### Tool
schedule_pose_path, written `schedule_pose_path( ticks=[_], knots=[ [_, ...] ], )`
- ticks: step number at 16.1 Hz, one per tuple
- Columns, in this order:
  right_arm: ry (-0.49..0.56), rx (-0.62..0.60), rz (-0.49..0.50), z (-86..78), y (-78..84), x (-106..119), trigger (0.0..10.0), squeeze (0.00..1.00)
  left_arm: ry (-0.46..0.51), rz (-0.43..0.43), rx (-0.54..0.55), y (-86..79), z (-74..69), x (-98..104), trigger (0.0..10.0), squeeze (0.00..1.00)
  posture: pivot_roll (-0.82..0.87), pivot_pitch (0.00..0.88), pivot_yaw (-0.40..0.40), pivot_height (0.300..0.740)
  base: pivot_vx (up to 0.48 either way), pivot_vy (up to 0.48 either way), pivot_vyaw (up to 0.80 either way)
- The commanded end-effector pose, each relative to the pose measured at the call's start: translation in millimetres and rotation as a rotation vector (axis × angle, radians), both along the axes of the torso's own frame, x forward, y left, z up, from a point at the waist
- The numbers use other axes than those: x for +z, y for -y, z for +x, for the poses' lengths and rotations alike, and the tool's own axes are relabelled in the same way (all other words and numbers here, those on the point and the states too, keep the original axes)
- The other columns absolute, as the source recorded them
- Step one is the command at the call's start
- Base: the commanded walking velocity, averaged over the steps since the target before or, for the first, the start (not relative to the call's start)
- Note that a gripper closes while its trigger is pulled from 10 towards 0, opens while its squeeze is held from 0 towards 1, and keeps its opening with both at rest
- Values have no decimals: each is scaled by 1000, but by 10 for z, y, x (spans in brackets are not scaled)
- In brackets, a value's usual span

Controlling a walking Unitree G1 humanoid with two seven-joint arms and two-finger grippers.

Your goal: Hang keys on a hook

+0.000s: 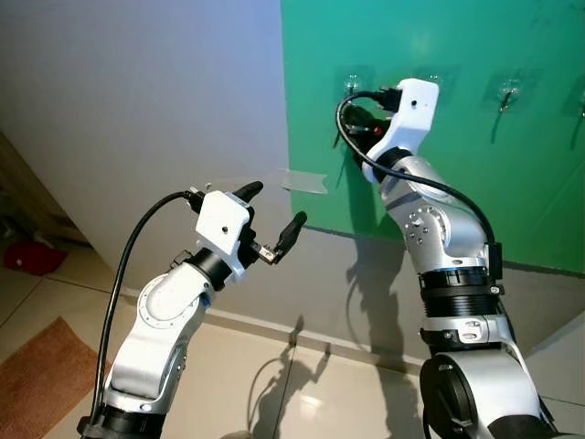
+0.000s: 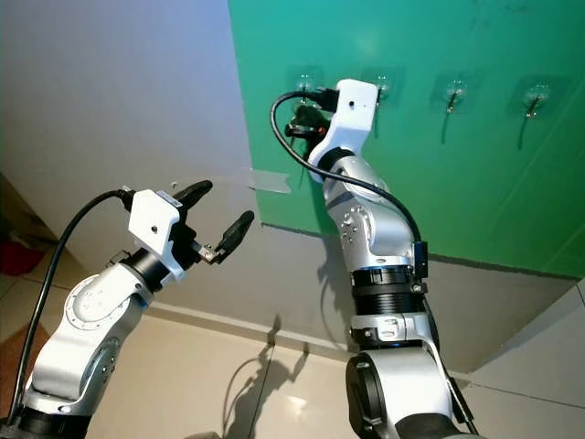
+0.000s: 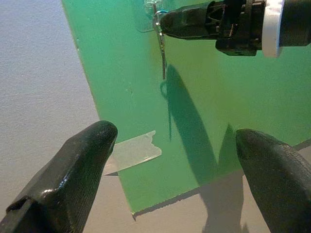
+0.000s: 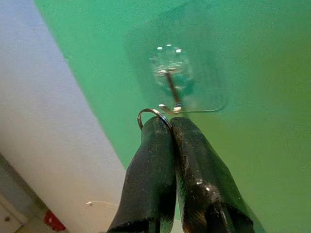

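Two black fingers of our right gripper (image 4: 169, 127) pinch the key ring (image 4: 151, 115) right at the leftmost hook (image 4: 171, 92) on the green board (image 1: 512, 183). Our left gripper (image 1: 274, 219) hangs lower, fingers apart and empty.

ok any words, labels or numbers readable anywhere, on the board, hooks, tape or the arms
None can be read.
Green board: plain, no print.
Hooks: clear, unmarked.
Tape: blank.
Key ring, held by the shut right claw at the hook: no tag or lettering visible.
Left claw, open: its white housing shows no label.
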State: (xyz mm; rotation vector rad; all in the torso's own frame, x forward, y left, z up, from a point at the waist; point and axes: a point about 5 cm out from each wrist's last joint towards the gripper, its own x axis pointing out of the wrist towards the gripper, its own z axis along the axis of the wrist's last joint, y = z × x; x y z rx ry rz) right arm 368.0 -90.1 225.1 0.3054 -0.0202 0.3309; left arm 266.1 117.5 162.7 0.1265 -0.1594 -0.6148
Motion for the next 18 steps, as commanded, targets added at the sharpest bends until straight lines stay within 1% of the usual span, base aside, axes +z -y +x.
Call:
schedule_pose_path(
  ticks=[1,5,8,12,15,17,18],
  knots=[
    [57,25,18,-16,-45,134,10000,0,16,6,-10,20,16,50,10000,0,-10,0,53,740,0,0,0],
    [54,-11,23,14,-18,133,10000,0,14,6,-15,25,11,43,10000,0,-10,0,59,740,0,0,0],
    [24,-65,35,81,27,131,10000,0,13,8,-17,26,8,41,10000,0,-10,0,62,740,0,0,0],
    [13,-72,43,108,18,138,10000,0,12,8,-19,24,3,37,10000,0,-9,0,63,740,0,0,0],
    [-47,-71,-1,132,0,50,10000,0,12,13,-20,11,2,32,10000,0,-8,0,63,740,0,0,0],
    [-137,-68,-55,120,3,-129,10000,0,9,16,-24,12,2,26,10000,0,-8,0,64,740,0,0,0],
    [-153,-71,-61,112,5,-166,10000,0,7,17,-27,16,-6,18,10000,0,-8,0,64,740,0,0,0]
  ],
)
